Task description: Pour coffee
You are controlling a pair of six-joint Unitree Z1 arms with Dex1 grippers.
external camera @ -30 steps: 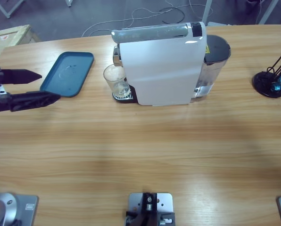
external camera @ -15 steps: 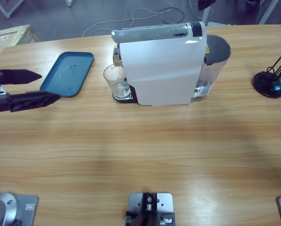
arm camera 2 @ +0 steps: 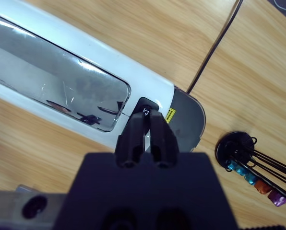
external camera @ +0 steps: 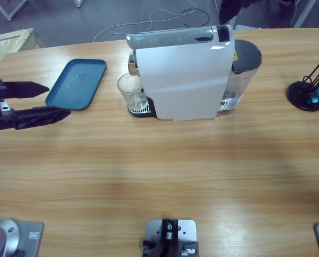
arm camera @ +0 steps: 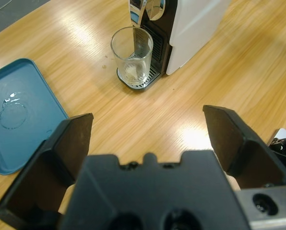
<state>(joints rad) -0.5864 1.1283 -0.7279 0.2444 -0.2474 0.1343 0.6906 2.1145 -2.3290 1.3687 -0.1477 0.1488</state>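
Note:
A clear glass tumbler (external camera: pixel 131 91) stands on the drip grate under the spout of the white coffee machine (external camera: pixel 183 80). Something clear, like ice, lies at the bottom of the tumbler (arm camera: pixel 132 52). My left gripper (external camera: pixel 57 100) hovers open at the table's left edge, well short of the glass, with nothing between its jaws. My right gripper (arm camera 2: pixel 145 120) is shut and empty above the machine's top (arm camera 2: pixel 61 86), its tips over the small black button beside the silver lid. In the high view it shows only as a dark shape (external camera: pixel 232 8) at the top edge.
A blue tray (external camera: pixel 76 83) with a small wet patch lies between my left gripper and the machine. A black stand (external camera: pixel 308 91) holding coloured capsules sits at the far right. The machine's dark tank (external camera: pixel 245 59) faces that side. Cables run across the floor behind the table.
The dark shape of my right arm has come into the high view at the top edge behind the machine. My left gripper has shifted slightly toward the near side.

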